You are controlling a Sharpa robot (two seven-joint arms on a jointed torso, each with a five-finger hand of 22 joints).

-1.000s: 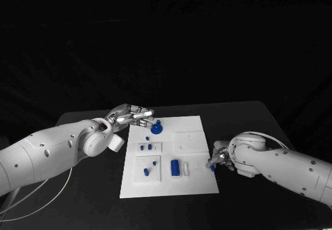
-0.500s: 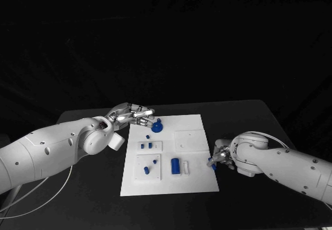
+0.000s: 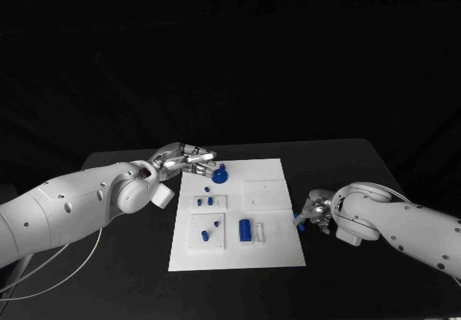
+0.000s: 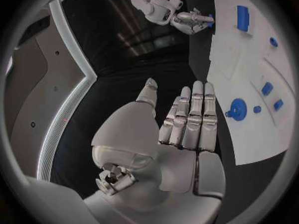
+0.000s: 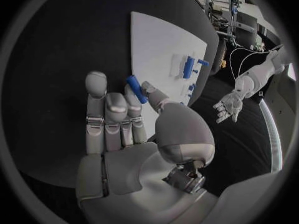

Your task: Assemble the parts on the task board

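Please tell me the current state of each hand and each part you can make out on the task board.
Left hand: open, fingers straight, holding nothing, beside the board's far left corner.
Right hand: pinching a small blue peg at the board's right edge.
Round blue part: resting on the task board, untouched.
Blue block: lying flat on the board.

The scene is dim, with black surroundings swallowing the background. Light falls from above onto the white task board point(image 3: 235, 213), which stands out brightly without glare. The silver hands carry soft highlights. Both wrist views are fisheye circles in dark frames, where straight edges bend and detail softens toward the rim.
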